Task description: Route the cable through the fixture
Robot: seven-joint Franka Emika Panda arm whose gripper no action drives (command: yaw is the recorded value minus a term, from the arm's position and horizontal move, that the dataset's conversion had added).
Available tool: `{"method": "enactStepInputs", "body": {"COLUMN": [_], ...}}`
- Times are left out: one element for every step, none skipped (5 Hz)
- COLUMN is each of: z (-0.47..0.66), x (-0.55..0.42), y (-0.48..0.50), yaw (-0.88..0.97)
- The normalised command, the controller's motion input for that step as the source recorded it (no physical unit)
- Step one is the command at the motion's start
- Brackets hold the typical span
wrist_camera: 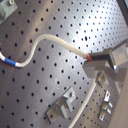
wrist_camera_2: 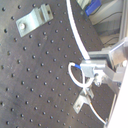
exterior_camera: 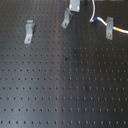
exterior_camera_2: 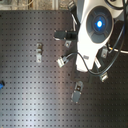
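Observation:
The white cable (exterior_camera: pixel 101 20) lies at the far right of the board in the first exterior view, with a blue band (exterior_camera: pixel 92 21) and a yellow band (exterior_camera: pixel 117 30). It passes by the right metal clip (exterior_camera: pixel 109 27). My gripper (exterior_camera: pixel 75 5) is at the top edge, above the middle clip (exterior_camera: pixel 66 20). In the first wrist view the cable (wrist_camera: pixel 47 38) runs into my gripper (wrist_camera: pixel 100 59), which is shut on it. The blue band (wrist_camera: pixel 9 61) shows there too. In the second wrist view the cable (wrist_camera_2: pixel 77 35) loops beside the gripper (wrist_camera_2: pixel 96 67).
A third clip (exterior_camera: pixel 30 31) stands at the first exterior view's left on the black perforated board (exterior_camera: pixel 60 85). In the second exterior view the white arm (exterior_camera_2: pixel 96 24) with black hoses covers the upper right; clips (exterior_camera_2: pixel 39 51) (exterior_camera_2: pixel 77 91) stand around it.

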Motion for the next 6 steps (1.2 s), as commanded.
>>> {"method": "enactStepInputs", "body": {"z": [0.24, 0.21, 0.24, 0.36, 0.42, 0.26], "x": [-0.157, -0.175, -0.178, -0.25, -0.421, -0.552], "y": [0.033, 0.046, 0.065, -0.168, -0.45, -0.314], "yaw": [0.22, 0.73, 0.65, 0.42, 0.13, 0.13]}}
